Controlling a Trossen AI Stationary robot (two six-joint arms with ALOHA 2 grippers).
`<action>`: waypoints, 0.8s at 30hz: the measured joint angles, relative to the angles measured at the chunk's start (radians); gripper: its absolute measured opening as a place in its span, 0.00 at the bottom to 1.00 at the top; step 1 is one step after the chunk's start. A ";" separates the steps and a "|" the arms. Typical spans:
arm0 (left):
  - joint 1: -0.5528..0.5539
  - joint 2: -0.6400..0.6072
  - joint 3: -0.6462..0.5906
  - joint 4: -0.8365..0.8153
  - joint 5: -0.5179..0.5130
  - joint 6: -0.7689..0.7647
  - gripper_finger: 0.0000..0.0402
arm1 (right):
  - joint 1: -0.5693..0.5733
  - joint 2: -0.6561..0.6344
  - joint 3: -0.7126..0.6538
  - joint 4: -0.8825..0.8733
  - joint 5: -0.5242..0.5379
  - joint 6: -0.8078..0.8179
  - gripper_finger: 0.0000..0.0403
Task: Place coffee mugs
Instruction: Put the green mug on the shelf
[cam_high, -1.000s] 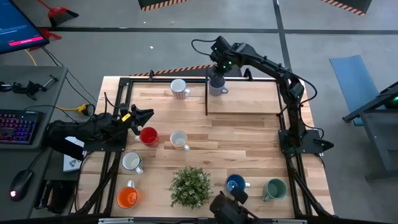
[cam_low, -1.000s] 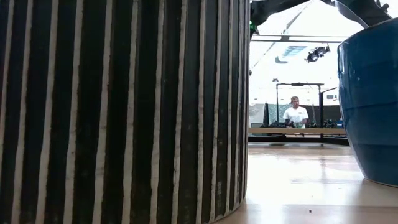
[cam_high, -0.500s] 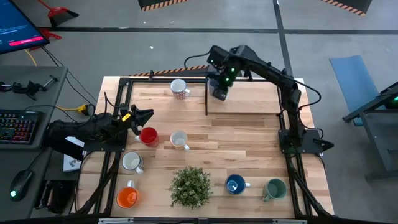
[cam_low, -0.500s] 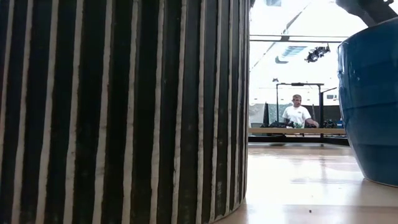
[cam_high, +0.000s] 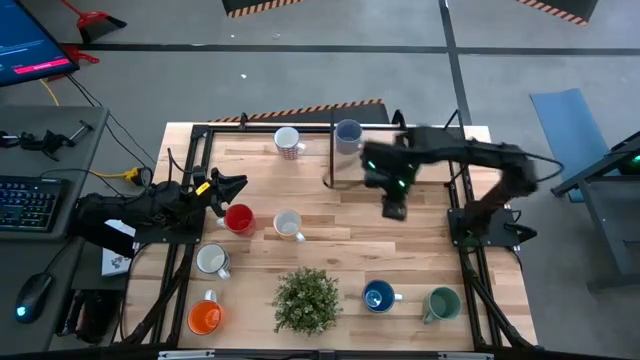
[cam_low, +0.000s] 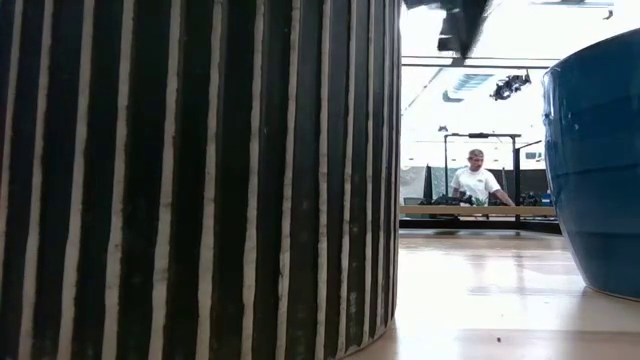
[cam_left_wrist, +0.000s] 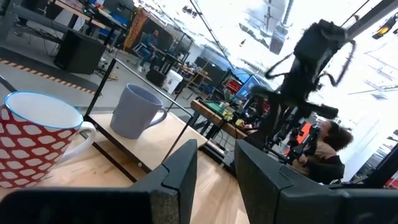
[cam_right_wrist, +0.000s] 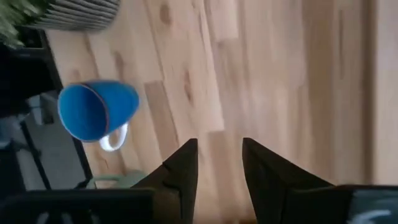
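Right claw (cam_high: 393, 210) spread and empty, mid-desk; blue mug (cam_high: 378, 295) looks like the next pick, so approach rim-side, clear of the plant (cam_high: 306, 299); left claw (cam_left_wrist: 214, 163) spread, parked

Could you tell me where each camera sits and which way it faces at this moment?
High view: overhead, straight down on the table, both arms and the mugs.
Low view: table-top height, level, between the striped plant pot and blue mug; a blurred arm overhead.
Left wrist view: past the empty left gripper towards the lavender-blue mug and patterned mug.
Right wrist view: down past the empty right gripper onto the table.
Shared: the blue mug in the right wrist, high and low views.
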 joint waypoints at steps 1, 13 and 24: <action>0.000 0.000 0.000 0.000 0.000 0.000 0.24 | 0.026 -0.051 -0.062 0.048 0.006 0.065 0.26; 0.000 0.000 0.000 -0.001 0.000 -0.017 0.24 | 0.417 -0.393 -0.528 0.358 0.091 0.710 0.26; 0.000 0.000 0.000 -0.002 0.000 -0.017 0.24 | 0.760 -0.397 -0.552 0.364 0.147 1.016 0.26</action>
